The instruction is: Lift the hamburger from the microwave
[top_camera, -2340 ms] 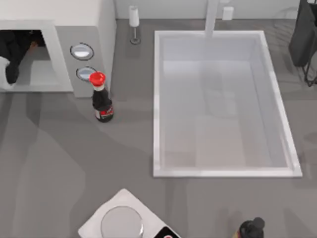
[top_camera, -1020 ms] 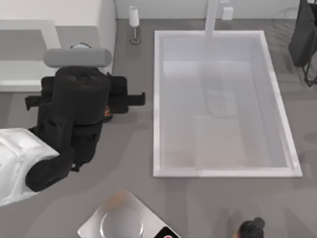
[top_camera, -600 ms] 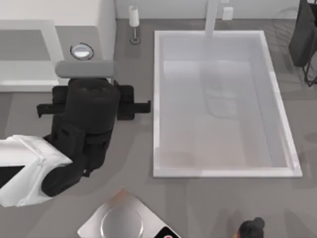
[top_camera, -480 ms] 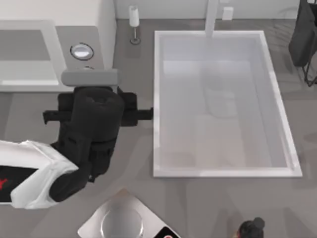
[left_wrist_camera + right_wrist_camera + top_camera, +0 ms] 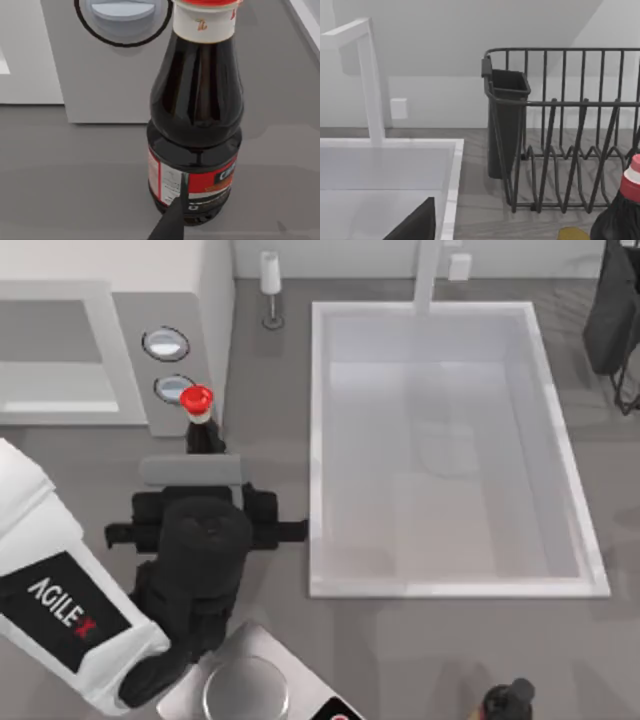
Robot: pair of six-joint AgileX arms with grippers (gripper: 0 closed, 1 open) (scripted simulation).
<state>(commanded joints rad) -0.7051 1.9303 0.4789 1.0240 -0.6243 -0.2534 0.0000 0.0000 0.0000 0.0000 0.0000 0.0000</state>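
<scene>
The microwave [image 5: 130, 350] stands at the table's back left, and the open cavity [image 5: 50, 370] holds nothing I can see. The hamburger is out of view. My left arm reaches in from the front left. Its dark wrist covers my left gripper [image 5: 195, 525], just in front of the red-capped dark bottle [image 5: 197, 415]. In the left wrist view the bottle [image 5: 195, 115] stands close and upright before the microwave's grey panel [image 5: 100, 75] and a silver dial [image 5: 122, 10]. A dark tip of the left gripper [image 5: 172, 225] pokes in below the bottle.
The big white sink [image 5: 320, 440] takes up the middle and right, its faucet [image 5: 370, 80] at the back. A dark dish rack [image 5: 560, 130] stands at the back right. A scale [image 5: 245, 685] and a second dark bottle [image 5: 508, 700] sit at the front edge. The right gripper [image 5: 417, 225] is parked by the sink corner.
My left arm has come out of the microwave cavity and drawn back toward the table's front. The red-capped bottle, covered a second ago, shows again.
</scene>
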